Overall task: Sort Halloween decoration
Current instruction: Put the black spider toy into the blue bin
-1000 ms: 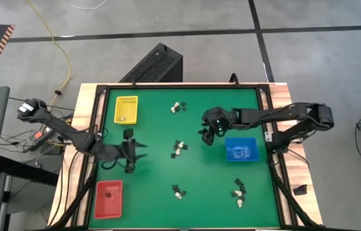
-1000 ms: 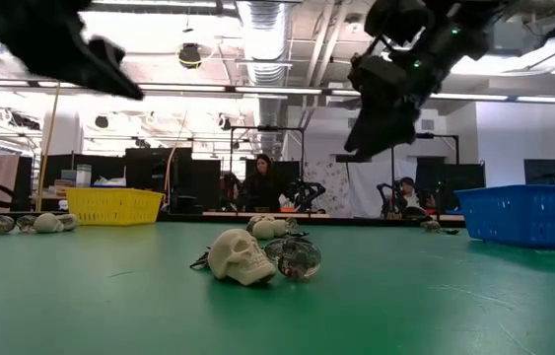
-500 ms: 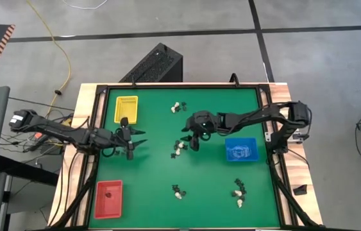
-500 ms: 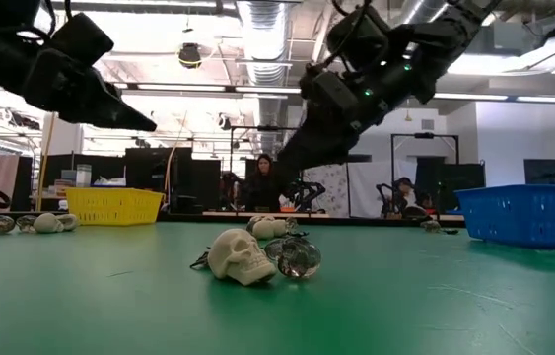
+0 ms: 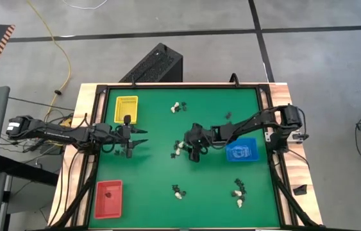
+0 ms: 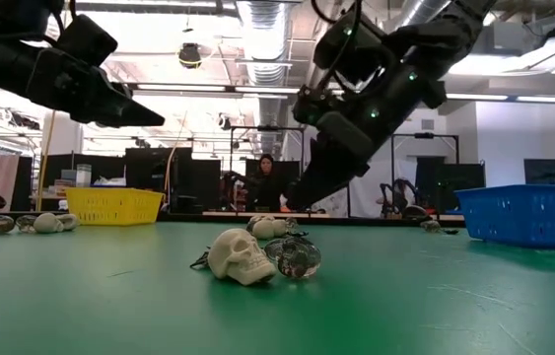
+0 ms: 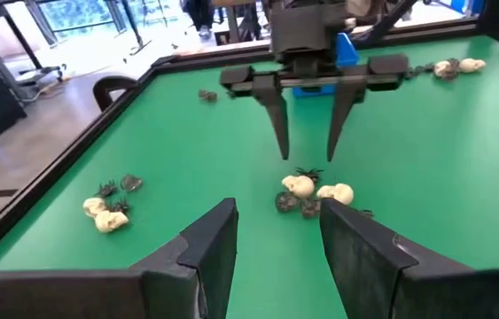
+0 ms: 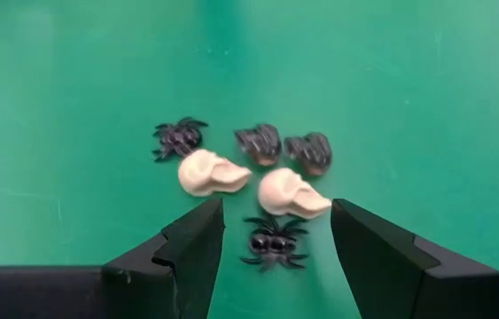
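Cream skulls (image 8: 214, 173) lie apparently just below right gripper (image 8: 276, 232)

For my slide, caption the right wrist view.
Open right end effector hovers above two skulls, two spiders and two dark trinkets.

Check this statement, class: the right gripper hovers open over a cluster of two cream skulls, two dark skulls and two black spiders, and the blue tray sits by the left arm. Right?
Not quite. The blue rectangular tray sits by the right arm, as the high view shows. The rest holds: the right gripper hovers open over the cluster of two cream skulls, two dark skulls and two black spiders.

Green table (image 5: 206, 179): 3 trays (image 5: 126, 108), 6 trinket clusters (image 5: 179, 148).
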Tool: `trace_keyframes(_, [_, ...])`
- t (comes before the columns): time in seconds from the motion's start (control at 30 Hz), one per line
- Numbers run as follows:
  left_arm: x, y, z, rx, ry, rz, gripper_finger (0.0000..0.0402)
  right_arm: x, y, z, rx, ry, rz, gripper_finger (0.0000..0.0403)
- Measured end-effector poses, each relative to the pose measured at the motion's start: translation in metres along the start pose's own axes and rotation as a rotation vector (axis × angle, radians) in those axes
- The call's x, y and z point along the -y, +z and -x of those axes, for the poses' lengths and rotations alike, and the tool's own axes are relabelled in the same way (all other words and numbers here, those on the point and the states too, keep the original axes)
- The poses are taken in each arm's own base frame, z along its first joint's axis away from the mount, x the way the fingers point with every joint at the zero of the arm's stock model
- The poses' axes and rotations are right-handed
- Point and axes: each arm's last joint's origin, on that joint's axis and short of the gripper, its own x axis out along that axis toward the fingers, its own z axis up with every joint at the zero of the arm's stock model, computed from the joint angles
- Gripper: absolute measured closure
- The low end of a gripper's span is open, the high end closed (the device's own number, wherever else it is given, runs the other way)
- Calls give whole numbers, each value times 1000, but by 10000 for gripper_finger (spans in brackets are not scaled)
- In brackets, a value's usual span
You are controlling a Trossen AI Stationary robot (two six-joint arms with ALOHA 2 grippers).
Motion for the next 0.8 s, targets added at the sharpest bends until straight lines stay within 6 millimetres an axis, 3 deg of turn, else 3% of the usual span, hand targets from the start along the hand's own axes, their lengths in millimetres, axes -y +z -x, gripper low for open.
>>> trace_keyframes(0.13, [-1,-1,0,-3,-18,7,249,-8,-2,0,-2,-15,17,164])
trace_keyframes(0.5, [-1,-2,0,-14,-22,22,249,-11,-24,-29,-62,-95,20,164])
trace_keyframes(0.8, [-1,-2,0,-13,-22,25,249,-10,-27,-29,-89,-104,10,188])
